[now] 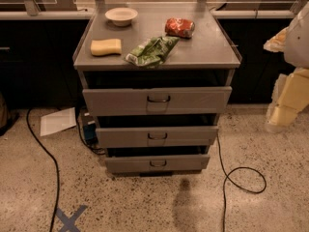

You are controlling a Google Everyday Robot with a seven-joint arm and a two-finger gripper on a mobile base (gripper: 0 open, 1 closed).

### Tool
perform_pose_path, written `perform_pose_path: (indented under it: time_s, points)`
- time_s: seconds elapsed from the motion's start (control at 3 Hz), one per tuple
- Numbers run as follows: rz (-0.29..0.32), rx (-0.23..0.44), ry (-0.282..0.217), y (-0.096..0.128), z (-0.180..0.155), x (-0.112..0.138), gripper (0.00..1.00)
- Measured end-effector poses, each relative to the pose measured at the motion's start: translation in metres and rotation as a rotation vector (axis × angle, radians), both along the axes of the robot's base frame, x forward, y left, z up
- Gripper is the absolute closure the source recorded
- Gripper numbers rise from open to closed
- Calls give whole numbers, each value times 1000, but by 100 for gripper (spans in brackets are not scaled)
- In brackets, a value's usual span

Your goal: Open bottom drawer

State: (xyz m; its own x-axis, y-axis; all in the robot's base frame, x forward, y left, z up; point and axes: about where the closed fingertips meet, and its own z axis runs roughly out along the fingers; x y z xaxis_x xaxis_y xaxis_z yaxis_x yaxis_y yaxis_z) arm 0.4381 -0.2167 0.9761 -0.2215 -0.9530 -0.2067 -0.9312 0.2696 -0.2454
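The bottom drawer is the lowest and narrowest grey front of the grey metal cabinet, with a small dark wire handle at its centre. A dark gap shows above its front, and none of its inside shows. The mid drawer and the wide top drawer sit above it. My gripper is part of the pale, blurred arm at the right edge, well to the right of the cabinet and above the height of the top drawer. It touches nothing.
On the cabinet top lie a white bowl, a yellow sponge, a green bag and a red can. Black cables run over the floor on both sides. A paper sheet and blue tape cross lie at the left.
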Motion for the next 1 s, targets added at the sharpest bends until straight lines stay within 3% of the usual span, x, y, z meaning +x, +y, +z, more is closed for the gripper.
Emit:
perform_pose_path:
  time_s: [0.67, 1.0]
  points:
    - [4, 9, -23, 3, -2, -3, 0]
    - [-1, 50, -21, 11, -24, -14, 0]
